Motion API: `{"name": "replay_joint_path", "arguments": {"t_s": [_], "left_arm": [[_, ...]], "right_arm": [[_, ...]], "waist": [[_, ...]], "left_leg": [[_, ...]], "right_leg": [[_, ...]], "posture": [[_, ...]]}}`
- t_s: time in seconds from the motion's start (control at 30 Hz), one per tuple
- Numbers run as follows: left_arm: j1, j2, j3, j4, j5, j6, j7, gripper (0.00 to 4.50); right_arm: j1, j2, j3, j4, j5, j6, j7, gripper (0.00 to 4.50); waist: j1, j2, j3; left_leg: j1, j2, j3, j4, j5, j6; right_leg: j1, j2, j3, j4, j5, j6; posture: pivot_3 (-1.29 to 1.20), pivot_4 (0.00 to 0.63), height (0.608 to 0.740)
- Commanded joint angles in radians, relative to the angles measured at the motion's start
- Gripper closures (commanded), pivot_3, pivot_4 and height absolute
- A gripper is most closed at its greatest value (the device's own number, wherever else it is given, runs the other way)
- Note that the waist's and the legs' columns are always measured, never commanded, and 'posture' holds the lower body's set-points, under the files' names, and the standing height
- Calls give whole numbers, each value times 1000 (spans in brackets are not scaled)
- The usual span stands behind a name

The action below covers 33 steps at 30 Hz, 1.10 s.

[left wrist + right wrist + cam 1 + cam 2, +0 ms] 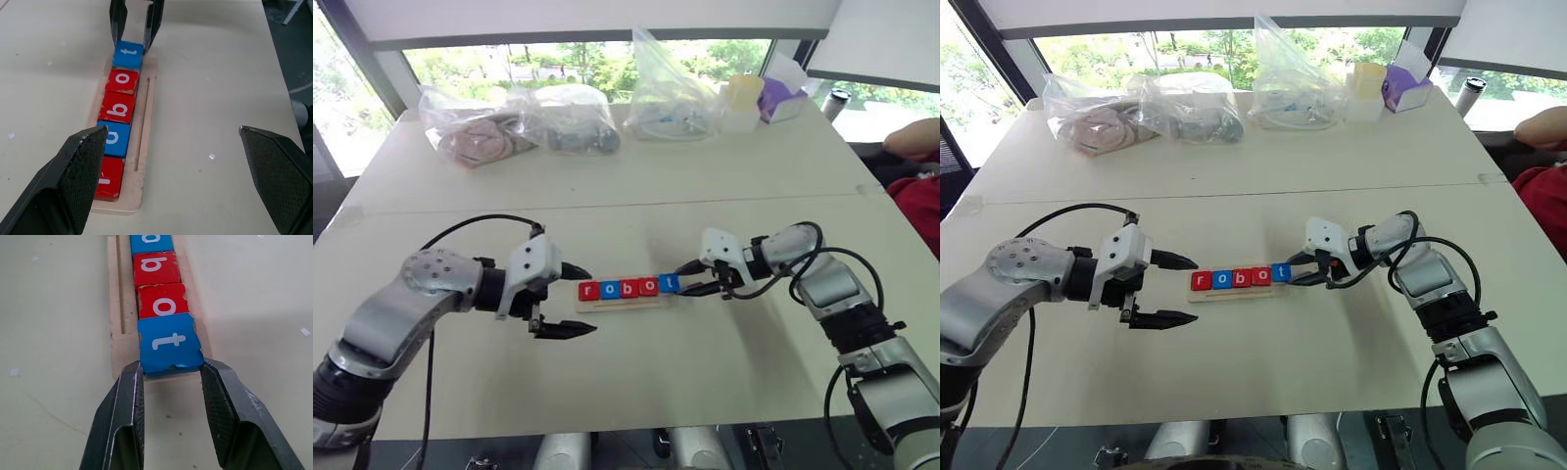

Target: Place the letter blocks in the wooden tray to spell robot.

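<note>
Five letter blocks lie in a row in the wooden tray (619,305) at the table's middle, reading r (587,291), o (608,289), b (628,288), o (649,286), t (670,283). The blue t block (169,343) sits at the tray's right end, slightly over its edge. My right gripper (683,281) is shut on it, with one finger (128,396) pressed against each side of its outer end. My left gripper (589,300) stands open just off the tray's left end, its fingertips spread wide and touching nothing. In the left wrist view the tray (145,112) runs away between that gripper's (171,131) fingers.
Along the table's far edge lie several clear plastic bags (558,117), a yellow-lidded container (742,103) and a purple box (781,98). A person's arm (913,139) rests at the far right. Bare tabletop surrounds the tray on all sides.
</note>
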Motion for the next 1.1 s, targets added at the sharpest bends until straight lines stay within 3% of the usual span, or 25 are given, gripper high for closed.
{"name": "replay_joint_path", "arguments": {"t_s": [0.03,0.57,1.1], "left_arm": [[3,0,15,-28,-3,-6,9,0],[4,-1,14,-33,-7,-3,20,0],[-1,-14,3,-35,-2,-4,25,0]], "right_arm": [[-20,4,2,-1,-11,-18,10,3430],[-9,-8,-44,-32,5,12,-8,3430],[2,18,-10,-30,-15,5,-18,3430]], "waist": [[0,0,0],[0,0,0],[-1,0,0]], "left_leg": [[0,0,0,0,0,0],[0,0,0,0,0,0],[0,0,0,0,0,0]], "right_leg": [[0,0,0,0,0,0],[0,0,0,0,0,0],[0,0,0,0,1,1]], "posture": [[0,150,740],[0,150,740],[0,150,740]]}}
